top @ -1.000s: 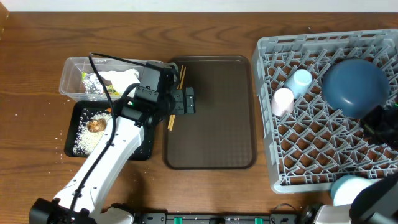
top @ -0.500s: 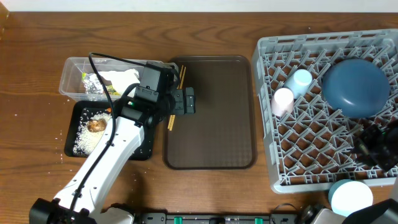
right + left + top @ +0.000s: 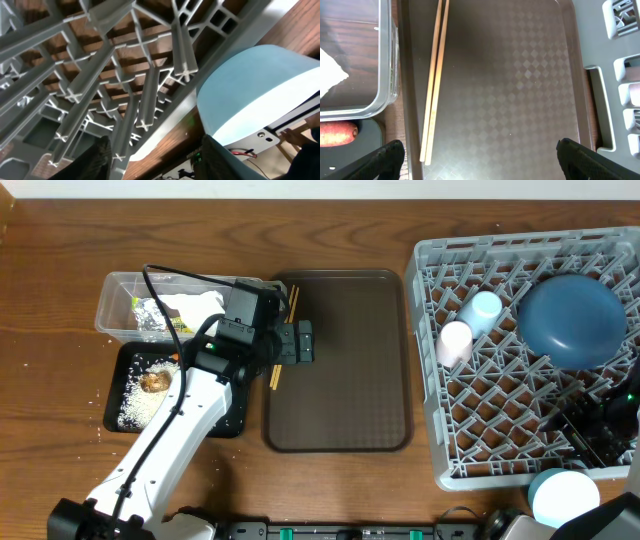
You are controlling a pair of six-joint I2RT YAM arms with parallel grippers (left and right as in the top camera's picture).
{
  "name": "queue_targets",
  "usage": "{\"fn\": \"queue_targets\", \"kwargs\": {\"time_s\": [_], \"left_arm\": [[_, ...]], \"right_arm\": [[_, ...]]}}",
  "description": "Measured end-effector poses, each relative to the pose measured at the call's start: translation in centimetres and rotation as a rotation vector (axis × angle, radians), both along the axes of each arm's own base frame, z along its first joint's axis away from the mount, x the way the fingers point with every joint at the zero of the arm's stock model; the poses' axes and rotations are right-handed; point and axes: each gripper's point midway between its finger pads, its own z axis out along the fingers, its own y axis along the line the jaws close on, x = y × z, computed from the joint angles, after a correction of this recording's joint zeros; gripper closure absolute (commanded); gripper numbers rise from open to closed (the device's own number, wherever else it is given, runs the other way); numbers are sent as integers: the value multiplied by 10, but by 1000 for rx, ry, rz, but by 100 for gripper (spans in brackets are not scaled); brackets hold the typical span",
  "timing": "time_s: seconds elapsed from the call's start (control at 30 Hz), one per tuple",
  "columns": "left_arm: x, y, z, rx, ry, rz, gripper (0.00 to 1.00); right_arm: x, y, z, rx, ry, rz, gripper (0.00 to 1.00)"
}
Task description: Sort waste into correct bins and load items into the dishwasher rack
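Light blue bowl (image 3: pixel 565 497), pale and glossy, sits just outside the near rim of the grey dishwasher rack (image 3: pixel 520 248); right gripper (image 3: pixel 160 157) has its jaws apart on nothing and is nearer that rim than a second ago, while left gripper (image 3: pixel 480 160) is unmoved, spread wide above the wooden chopsticks (image 3: pixel 434 80) on the brown tray (image 3: pixel 520 75).

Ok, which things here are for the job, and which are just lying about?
For the job: chopsticks, dark-blue plate, pink cup, light blue cup, light blue bowl, grey rack, clear tub, black tray, rice, carrot, tissue, foil wrapper.
Just lying about: brown serving tray, wooden table.
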Motion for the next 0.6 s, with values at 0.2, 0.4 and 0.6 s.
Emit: {"fn": "queue_targets", "kwargs": {"time_s": [0.2, 0.4, 0.6], "left_arm": [[0, 0, 0, 0, 0, 0, 2], [0, 0, 0, 0, 0, 0, 2], [0, 0, 0, 0, 0, -1, 2]], "right_arm": [[-13, -7, 8, -59, 60, -33, 52], [-16, -8, 49, -198, -110, -99, 49], [-33, -8, 81, -366, -273, -212, 43]]}}
